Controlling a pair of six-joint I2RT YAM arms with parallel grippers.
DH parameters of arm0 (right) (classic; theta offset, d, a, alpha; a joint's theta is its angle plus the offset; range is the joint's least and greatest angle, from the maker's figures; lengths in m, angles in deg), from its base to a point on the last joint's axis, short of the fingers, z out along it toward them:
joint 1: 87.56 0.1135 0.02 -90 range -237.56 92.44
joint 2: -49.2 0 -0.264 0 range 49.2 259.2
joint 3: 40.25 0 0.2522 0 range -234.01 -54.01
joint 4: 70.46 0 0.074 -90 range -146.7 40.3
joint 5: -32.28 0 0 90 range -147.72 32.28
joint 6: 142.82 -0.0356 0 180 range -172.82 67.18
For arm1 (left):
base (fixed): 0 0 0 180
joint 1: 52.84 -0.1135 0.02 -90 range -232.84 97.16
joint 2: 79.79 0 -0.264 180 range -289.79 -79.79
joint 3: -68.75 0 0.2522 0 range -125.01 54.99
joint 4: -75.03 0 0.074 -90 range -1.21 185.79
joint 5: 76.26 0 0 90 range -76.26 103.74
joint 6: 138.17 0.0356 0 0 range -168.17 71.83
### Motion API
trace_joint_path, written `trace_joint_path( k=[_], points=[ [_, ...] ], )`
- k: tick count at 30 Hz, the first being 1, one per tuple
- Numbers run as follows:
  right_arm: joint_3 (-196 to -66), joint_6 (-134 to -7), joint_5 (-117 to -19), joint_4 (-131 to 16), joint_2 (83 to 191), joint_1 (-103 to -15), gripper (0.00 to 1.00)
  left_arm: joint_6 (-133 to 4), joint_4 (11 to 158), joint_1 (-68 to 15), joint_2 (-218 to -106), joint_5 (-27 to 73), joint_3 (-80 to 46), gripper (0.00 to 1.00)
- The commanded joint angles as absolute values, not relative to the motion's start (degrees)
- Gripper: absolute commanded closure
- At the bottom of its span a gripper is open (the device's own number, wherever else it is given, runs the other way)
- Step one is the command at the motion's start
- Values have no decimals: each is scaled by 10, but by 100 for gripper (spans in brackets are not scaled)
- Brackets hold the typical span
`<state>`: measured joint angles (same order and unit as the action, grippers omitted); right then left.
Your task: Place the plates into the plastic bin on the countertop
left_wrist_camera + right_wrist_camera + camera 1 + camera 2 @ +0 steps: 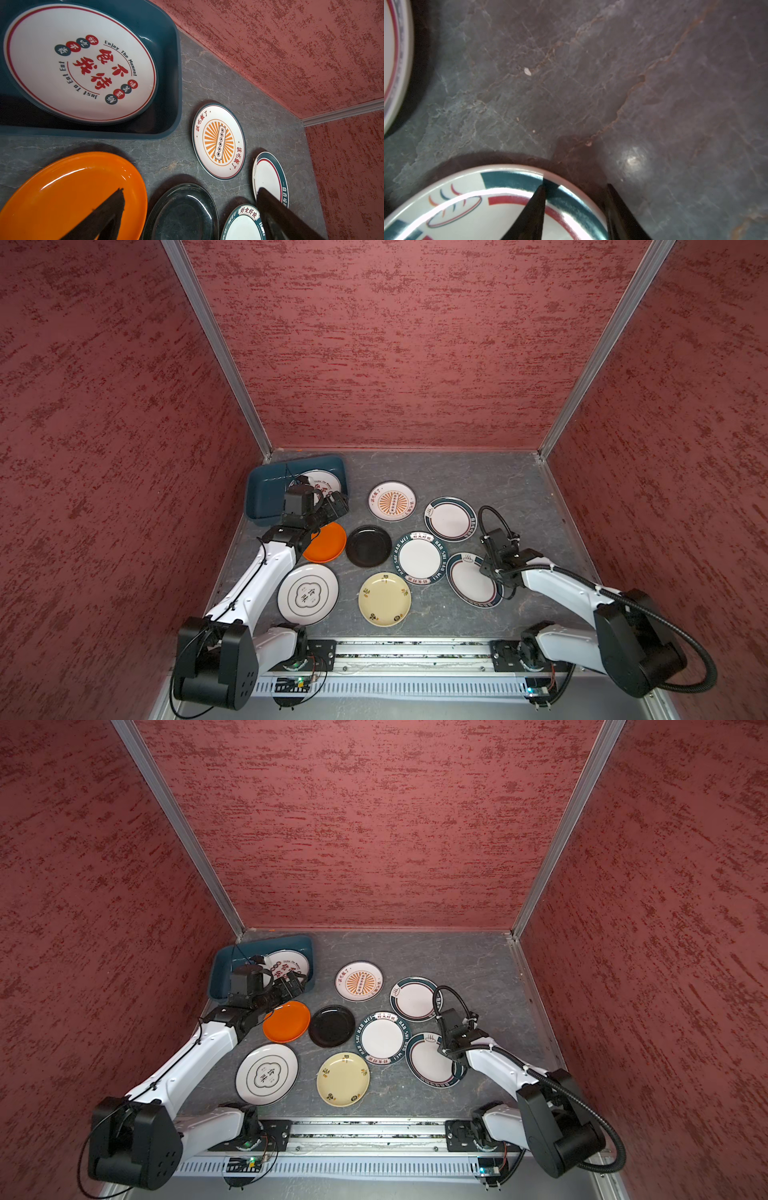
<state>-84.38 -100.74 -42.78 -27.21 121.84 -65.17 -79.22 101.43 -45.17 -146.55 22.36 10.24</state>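
Plates (384,599) lie scattered in both top views. I count eight flat on the dark, pale-veined countertop (478,481), which is boxed in by red walls (395,344). A ninth, the lettered plate (322,481), sits inside the plastic bin (266,493) in the far left corner. My left gripper (337,506) hangs at the bin's near wall, above the orange plate (328,547). My right gripper (505,589) is down at the edge of the teal-rimmed plate (471,583) closest to it.

From the left wrist, the jaws stand spread wide and empty. One finger (108,212) is over the orange plate and the other finger (276,214) is past the black plate (182,214). The bin and the lettered plate lie just beyond.

From the right wrist, the jaws straddle the teal-rimmed plate's rim. One finger (533,207) is over the plate and the other finger (618,212) is on the countertop side. They look partly closed, and I cannot tell whether they pinch it.
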Motion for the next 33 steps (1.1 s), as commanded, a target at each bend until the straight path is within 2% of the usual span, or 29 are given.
trace_joint_path(
  k=[1, 14, 23, 26, 30, 33],
  points=[
    [-849, -1001, -417, -278, 1251, -657, 54, -788, 1023, -449, -1468, 227, 96, 1],
    [-887, -965, -407, -288, 1294, -700, 53, -788, 1028, -444, -1470, 225, 93, 1],
    [-919, -926, -431, -304, 1308, -768, 53, -787, 1031, -444, -1472, 225, 94, 1],
    [-913, -924, -452, -310, 1294, -781, 47, -786, 1035, -443, -1470, 225, 94, 1],
    [-876, -929, -509, -334, 1232, -793, 32, -785, 1033, -444, -1467, 222, 99, 1],
    [-842, -943, -560, -358, 1184, -800, 27, -787, 1031, -445, -1469, 226, 100, 1]
  ],
)
